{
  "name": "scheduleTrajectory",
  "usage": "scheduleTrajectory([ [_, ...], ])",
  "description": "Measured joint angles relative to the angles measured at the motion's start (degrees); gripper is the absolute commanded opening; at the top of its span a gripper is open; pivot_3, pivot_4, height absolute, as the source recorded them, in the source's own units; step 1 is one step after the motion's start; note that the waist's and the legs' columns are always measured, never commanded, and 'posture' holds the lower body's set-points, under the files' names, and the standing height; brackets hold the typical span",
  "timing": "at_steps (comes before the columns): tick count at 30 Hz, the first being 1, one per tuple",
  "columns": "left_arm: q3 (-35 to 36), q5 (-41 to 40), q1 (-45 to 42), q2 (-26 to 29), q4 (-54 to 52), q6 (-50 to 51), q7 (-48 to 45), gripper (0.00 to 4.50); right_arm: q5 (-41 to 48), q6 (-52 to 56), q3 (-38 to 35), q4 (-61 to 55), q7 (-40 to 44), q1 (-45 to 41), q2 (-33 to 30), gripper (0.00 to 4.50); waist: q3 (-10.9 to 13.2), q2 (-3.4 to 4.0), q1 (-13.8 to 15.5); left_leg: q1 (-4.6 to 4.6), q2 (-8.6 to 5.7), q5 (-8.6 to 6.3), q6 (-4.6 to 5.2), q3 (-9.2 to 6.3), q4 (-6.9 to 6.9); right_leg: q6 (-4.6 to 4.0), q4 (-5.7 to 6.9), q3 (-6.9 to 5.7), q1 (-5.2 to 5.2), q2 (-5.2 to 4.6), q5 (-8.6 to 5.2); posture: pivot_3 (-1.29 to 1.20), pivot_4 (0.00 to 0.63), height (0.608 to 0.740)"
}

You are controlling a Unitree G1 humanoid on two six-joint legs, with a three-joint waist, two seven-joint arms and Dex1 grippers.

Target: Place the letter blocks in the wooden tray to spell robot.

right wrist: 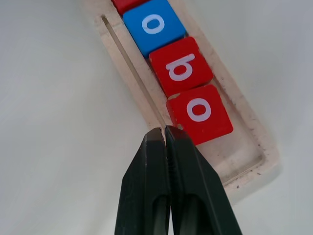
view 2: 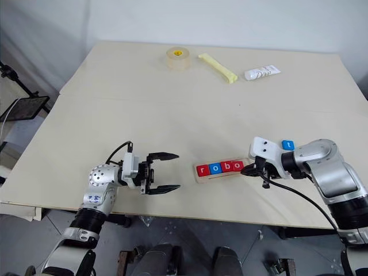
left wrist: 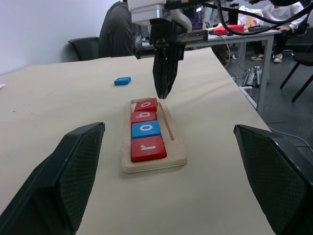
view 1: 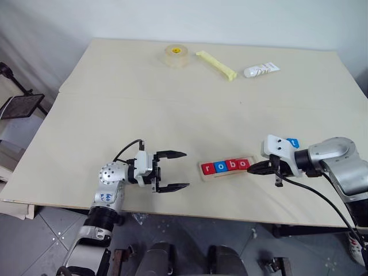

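Right pincer [right wrist: 165, 131]: fingers pressed together, nothing between them; tips at the free end of the wooden tray [view 1: 225, 175], just beside the last red tile, by the groove edge.
Left pincer [view 1: 179, 171]: fingers wide apart, empty; sits near the table's front edge, pointing across at the tray's r end, well short of it.
Tray: pale wood strip near front of table [view 1: 172, 103], between the two pincers; thin slot runs along one side.
Tiles in tray: four in a row, touching – red r [left wrist: 147, 147], blue o [left wrist: 145, 129], red b [left wrist: 143, 116], red o [right wrist: 199, 112]. One bare slot left at the right-pincer end.
Fifth tile: blue t [view 2: 288, 145], flat on table just behind the right wrist, apart from tray.
In the way: right arm's white wrist housing partly covers the t tile in left eye view; right pincer tip hangs over the bare slot end.
Far side of table: tape roll [view 1: 176, 56] w/ yellow core label, writing too small to read; yellow stick packet [view 1: 216, 65] beside it; white tube [view 1: 261, 70], print not legible. All well apart from tray.
Background (left wrist view): person seated in dark top [left wrist: 117, 29], second table w/ clutter, chairs.
Readable text: r, o, b, o, t, white lowercase on tiles.
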Motion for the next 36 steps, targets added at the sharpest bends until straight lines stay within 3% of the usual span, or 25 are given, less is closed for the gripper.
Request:
scheduleTrajectory([
  [16, 0.02, 0.0, 2.12, 0.51, -2.89, 0.7, 1.87, 4.5, -1.5, -4.23, 2.39, 7.53, -0.05, -4.73, 2.6, 0.03, 0.0, 0.0, -0.02, -0.01, 0.0, 0.0, 0.0, 0.0, 0.0, 0.0, -0.01, 0.0, -0.01, 0.0, 0.0, 0.0, 0.15, 0.74],
  [26, 0.01, 0.01, 2.6, 0.61, -4.16, 1.27, 2.43, 4.5, -5.32, -12.29, 1.31, 24.17, -5.22, -14.37, 8.31, 0.03, 0.0, 0.0, -0.11, 0.0, 0.01, 0.0, -0.01, 0.02, -0.02, 0.0, 0.02, -0.02, -0.02, 0.01, 0.0, 0.0, 0.15, 0.74],
  [36, 0.0, 0.03, 3.33, 0.72, -4.75, 1.61, 3.2, 4.5, -8.53, -17.49, 1.62, 30.85, -6.66, -15.4, 11.88, 0.03, 0.0, 0.0, -0.17, 0.0, 0.02, 0.0, -0.01, 0.0, -0.02, 0.0, 0.06, -0.02, -0.02, 0.02, 0.0, 0.0, 0.15, 0.74],
])
